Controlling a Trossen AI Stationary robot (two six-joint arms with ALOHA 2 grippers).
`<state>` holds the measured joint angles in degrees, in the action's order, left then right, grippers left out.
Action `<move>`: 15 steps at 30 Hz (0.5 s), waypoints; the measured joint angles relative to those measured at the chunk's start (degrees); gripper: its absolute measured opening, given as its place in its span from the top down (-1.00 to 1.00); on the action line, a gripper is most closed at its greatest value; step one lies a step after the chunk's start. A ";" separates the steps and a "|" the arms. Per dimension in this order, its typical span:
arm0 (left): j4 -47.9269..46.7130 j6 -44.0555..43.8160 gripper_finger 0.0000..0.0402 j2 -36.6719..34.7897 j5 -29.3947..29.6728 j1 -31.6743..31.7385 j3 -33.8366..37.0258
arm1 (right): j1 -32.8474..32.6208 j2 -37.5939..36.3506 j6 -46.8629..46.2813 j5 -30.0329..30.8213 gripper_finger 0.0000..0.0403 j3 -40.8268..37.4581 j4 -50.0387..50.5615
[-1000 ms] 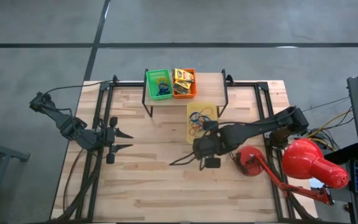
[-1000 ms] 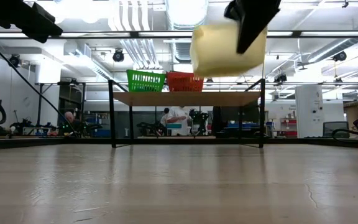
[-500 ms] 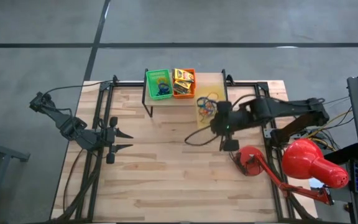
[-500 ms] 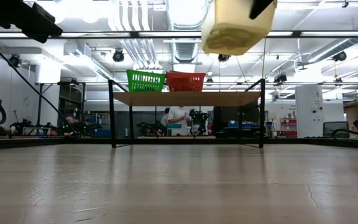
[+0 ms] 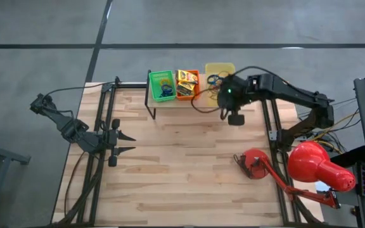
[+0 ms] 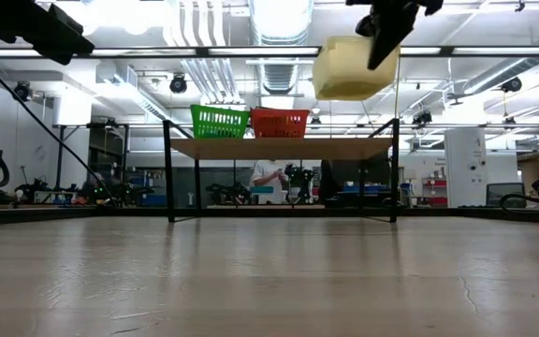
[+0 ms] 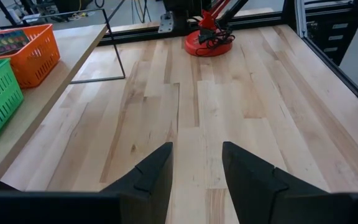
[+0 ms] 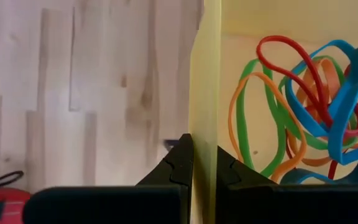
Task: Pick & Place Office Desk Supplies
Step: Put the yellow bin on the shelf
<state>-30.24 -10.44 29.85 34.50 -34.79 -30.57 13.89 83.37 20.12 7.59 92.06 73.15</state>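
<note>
Right gripper [image 8: 204,163] is pinched shut on the wall of the yellow tray [image 5: 220,68] of rubber bands [image 8: 309,118], airborne just beside the orange tray [image 5: 189,94] on the raised shelf [image 6: 279,148]; next: lower it flat onto the shelf; left gripper [image 7: 196,167] idles open

This is a robotics laboratory in a large industrial hall. Behind the light wooden butcher-block table [image 6: 269,281] the low view shows exposed silver ventilation ducts [image 6: 195,75] under the ceiling, long tube lights, white columns, benches with equipment, and a person in a white shirt [image 6: 268,178] working there.
</note>
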 joint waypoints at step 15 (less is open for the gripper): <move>0.00 0.00 0.30 0.00 -0.02 -0.02 0.00 | 9.17 7.13 10.53 -3.78 0.96 -0.03 -1.46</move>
<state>-30.24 -10.44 29.85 34.48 -34.80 -30.57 23.06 90.51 30.65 3.81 92.03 71.70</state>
